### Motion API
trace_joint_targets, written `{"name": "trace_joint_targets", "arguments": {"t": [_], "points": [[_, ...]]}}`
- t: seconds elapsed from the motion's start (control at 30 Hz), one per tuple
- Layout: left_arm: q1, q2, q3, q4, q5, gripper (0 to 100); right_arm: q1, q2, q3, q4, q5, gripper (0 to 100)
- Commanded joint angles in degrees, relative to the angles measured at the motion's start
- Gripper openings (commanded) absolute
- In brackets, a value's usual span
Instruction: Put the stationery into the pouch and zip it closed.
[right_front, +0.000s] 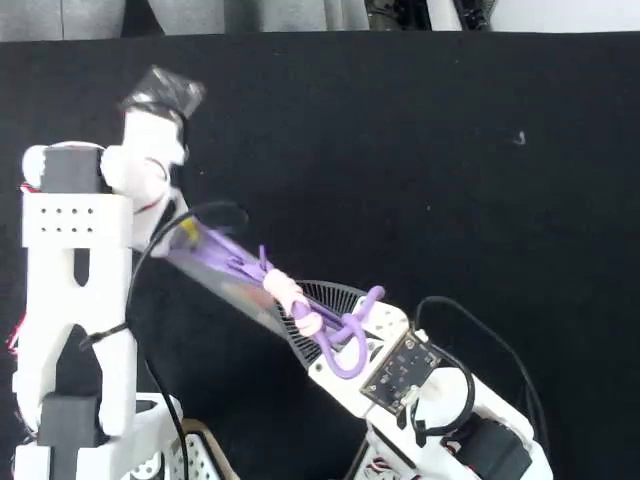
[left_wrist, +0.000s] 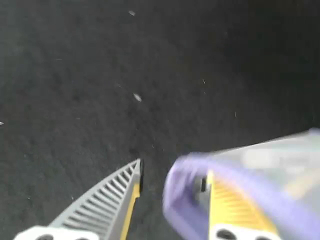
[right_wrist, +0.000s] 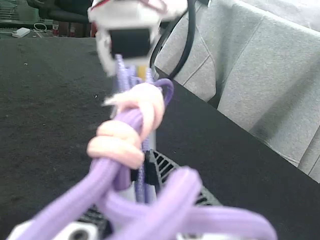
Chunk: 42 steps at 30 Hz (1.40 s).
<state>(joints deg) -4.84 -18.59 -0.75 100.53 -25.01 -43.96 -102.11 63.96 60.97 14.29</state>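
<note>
One translucent pouch (right_front: 222, 268), one purple-and-pink cord (right_front: 345, 348), one black table (right_front: 450, 150), and two white arms: one lower left (right_front: 75, 300), one lower right (right_front: 430, 385).

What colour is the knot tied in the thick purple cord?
Pale pink; the fabric knot on the thick purple cord shows best in the right wrist view.

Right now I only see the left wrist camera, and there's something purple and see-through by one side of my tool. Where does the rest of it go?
Observer: That's the pouch. From above it slants from the left tool across to the right tool.
Operator: Is it lying down flat?
Observer: No, the right wrist camera shows it held up in the air above the black table.
Operator: Is anything hanging off it?
Observer: A thick purple cord with a pink knot loops at the right tool's end.
</note>
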Motion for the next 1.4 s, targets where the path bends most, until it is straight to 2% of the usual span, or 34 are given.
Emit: {"name": "trace_joint_targets", "arguments": {"t": [0.0,0.17,0.27,0.37,0.43,0.77,1.0,1.37], "points": [[1.98,-0.09,8.48,0.53,-7.74,22,-0.35,0.13,0.66,1.67,0.26,1.1],[8.40,-0.09,14.29,0.09,-7.91,22,-0.35,0.13,0.66,1.58,0.26,1.1],[11.21,-0.09,14.46,0.09,-2.99,21,-0.09,0.13,0.75,1.49,0.26,1.1],[11.56,-0.18,11.82,0.00,1.58,11,-0.09,0.13,0.75,1.41,0.26,1.2],[11.56,-0.18,9.10,0.18,0.35,3,-0.09,0.13,0.75,1.32,0.26,1.5],[4.44,-2.90,3.03,0.26,2.73,3,-0.18,0.13,-2.15,0.53,-0.09,17.8],[4.70,-7.03,3.56,0.26,2.81,3,-0.26,0.13,-9.27,-0.79,-0.18,21.4],[4.88,-6.95,3.47,0.18,2.81,3,-0.18,0.13,-15.43,-0.35,0.09,21.6]]}}
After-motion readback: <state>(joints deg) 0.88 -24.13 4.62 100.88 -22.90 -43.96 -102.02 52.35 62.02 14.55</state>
